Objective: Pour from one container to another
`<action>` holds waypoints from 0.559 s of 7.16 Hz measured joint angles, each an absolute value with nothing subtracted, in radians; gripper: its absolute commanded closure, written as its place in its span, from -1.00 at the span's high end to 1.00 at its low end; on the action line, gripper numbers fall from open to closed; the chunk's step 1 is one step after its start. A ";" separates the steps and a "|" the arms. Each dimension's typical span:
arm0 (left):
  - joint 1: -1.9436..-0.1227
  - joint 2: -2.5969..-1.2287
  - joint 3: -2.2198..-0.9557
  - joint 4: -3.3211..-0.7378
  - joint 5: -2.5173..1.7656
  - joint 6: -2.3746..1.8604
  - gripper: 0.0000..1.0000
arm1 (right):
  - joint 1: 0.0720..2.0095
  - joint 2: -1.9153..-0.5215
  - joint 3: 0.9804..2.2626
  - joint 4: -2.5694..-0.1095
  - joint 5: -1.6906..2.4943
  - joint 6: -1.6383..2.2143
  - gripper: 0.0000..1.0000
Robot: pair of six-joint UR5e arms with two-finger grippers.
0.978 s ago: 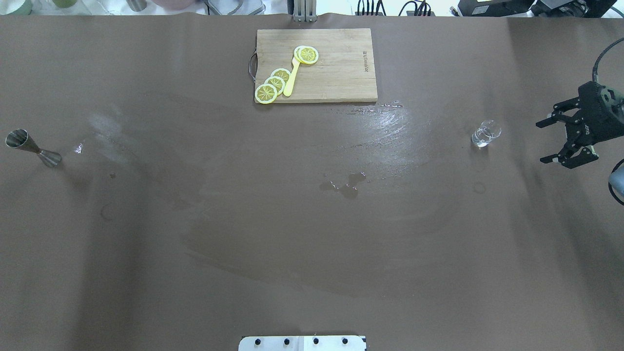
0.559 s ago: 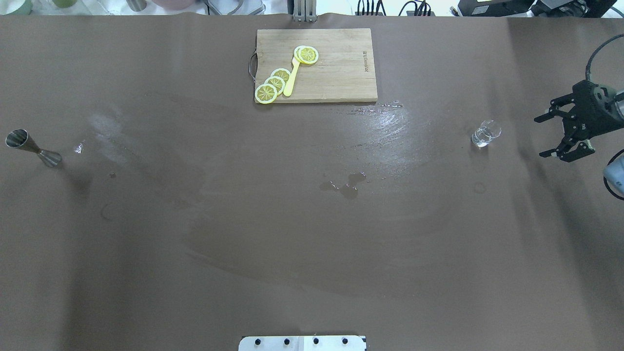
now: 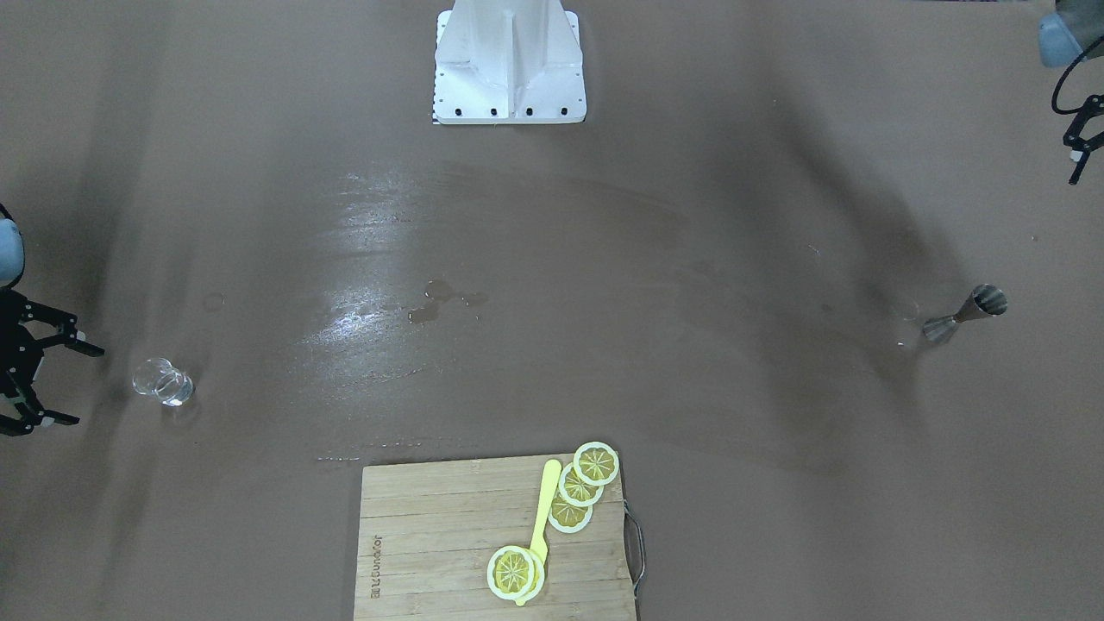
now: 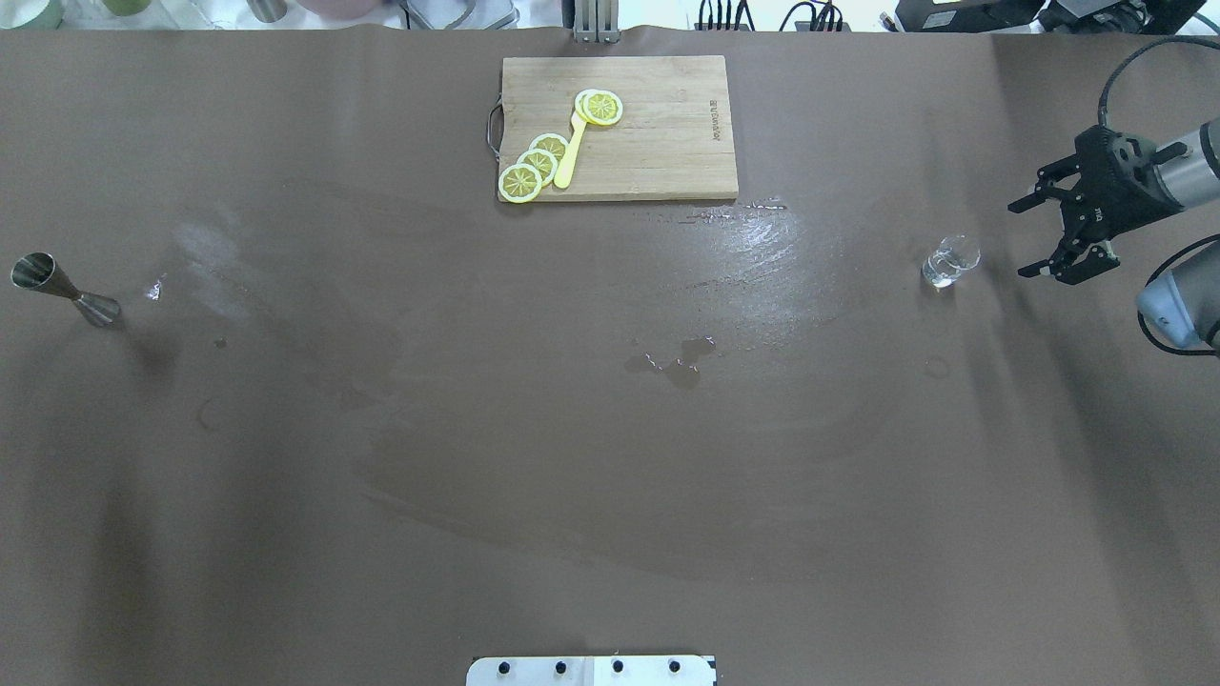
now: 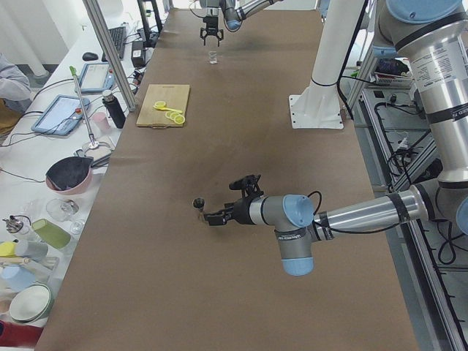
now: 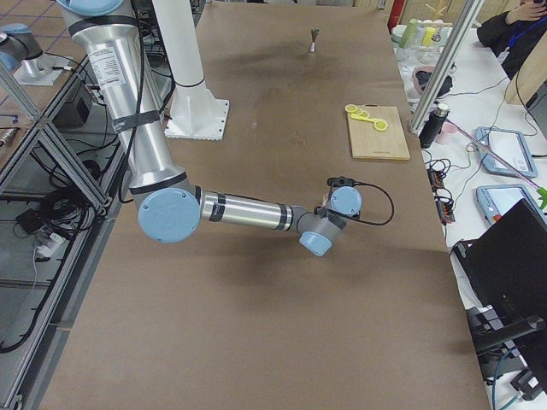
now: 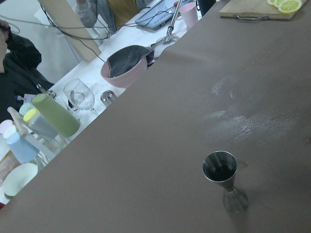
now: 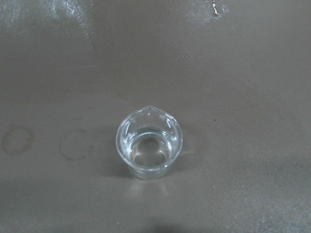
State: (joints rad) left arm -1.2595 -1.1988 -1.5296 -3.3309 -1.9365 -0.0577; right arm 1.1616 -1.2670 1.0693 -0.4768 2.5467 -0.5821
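A small clear glass (image 4: 950,260) holding clear liquid stands upright at the table's right side, also visible as the glass (image 3: 162,382) and centred in the right wrist view (image 8: 149,143). My right gripper (image 4: 1025,238) hovers open just right of it, not touching; in the front view the right gripper (image 3: 82,385) shows the same. A steel jigger (image 4: 57,286) stands upright at the far left, seen again as the jigger (image 7: 224,179). My left gripper (image 3: 1078,147) hovers open above the table, apart from the jigger (image 3: 964,315).
A wooden cutting board (image 4: 658,143) with lemon slices and a yellow knife lies at the far middle. Small puddles (image 4: 681,362) and wet streaks mark the table's centre. The white robot base (image 3: 509,60) stands at the near edge. Bowls and glassware (image 7: 124,68) sit beyond the table's far edge.
My right gripper has moved left and toward the table's far side, closing in on the glass. It stays open. The glass and jigger have not moved.
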 measured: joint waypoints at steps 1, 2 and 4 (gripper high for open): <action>-1.196 -1.198 -1.494 -3.412 -1.836 -0.058 0.99 | 1.154 -1.263 1.069 -0.476 2.552 -0.581 0.96; -1.120 -1.189 -1.476 -3.479 -1.729 -0.088 0.99 | 1.150 -1.260 1.068 -0.475 2.554 -0.580 0.97; -0.961 -1.169 -1.464 -3.585 -1.521 -0.239 0.99 | 1.142 -1.252 1.065 -0.477 2.555 -0.579 0.97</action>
